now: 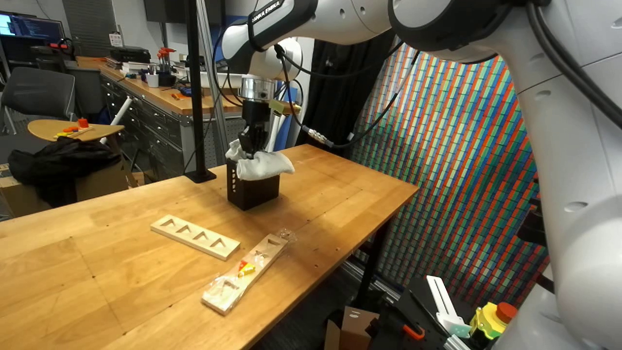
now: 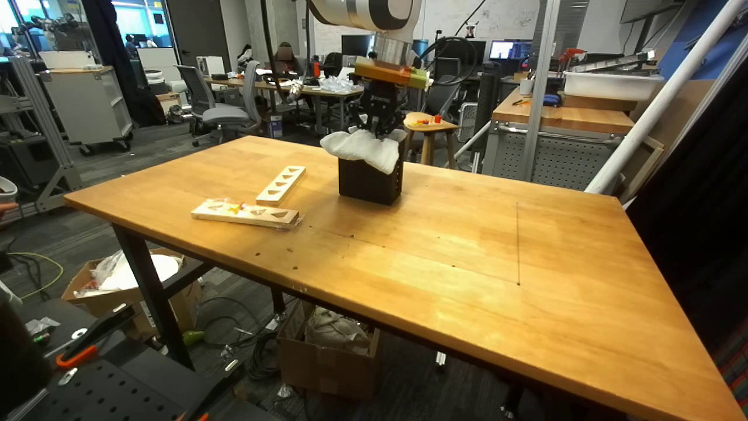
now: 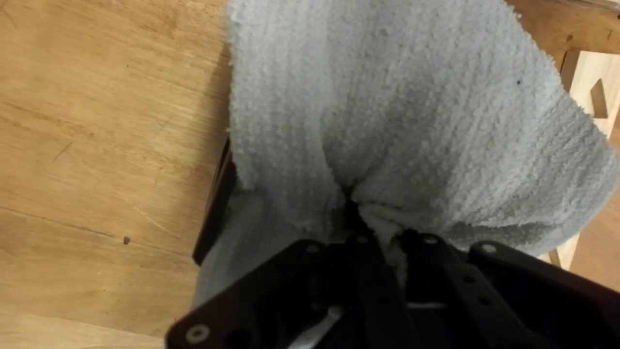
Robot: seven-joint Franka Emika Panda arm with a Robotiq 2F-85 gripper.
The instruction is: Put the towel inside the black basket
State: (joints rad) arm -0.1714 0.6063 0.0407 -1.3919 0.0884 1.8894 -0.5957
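A lt.-brown, flat-topped wooden surface [image 2: 467, 234] is spreading across both ext. views. A white-&-black jointed robot arm [image 1: 359, 19] is arching over it, its end pointing straight down. A black, box-shaped basket [image 1: 257, 192], material hard to tell, is standing upright on the surface, w/ holes showing in a side wall. A white, fuzzy cloth towel [image 2: 365, 146] is lying bunched over the basket's top, bulging past the rim & hanging partway down the outside; can't tell how much is sitting inside. A black two-finger tool [image 3: 387, 237] is gripping the towel: in the wrist view its fingers are sitting almost tog., w/ a narrow fold pinched btwn. them. Its tips are meeting the towel directly over the basket. A long, bare, pale-wood strip [image 1: 209, 239] w/ triangular cutouts is lying flat near the basket, apart from it. A similar cutout strip [image 1: 237, 280], partly covered in clear plastic wrap [image 1: 287, 235], is lying just beside the bare one at an angle, nearer the surface's edge. Small red & yellow pieces [image 1: 247, 270] are showing on the wrapped strip; can't tell if under or atop the wrap.
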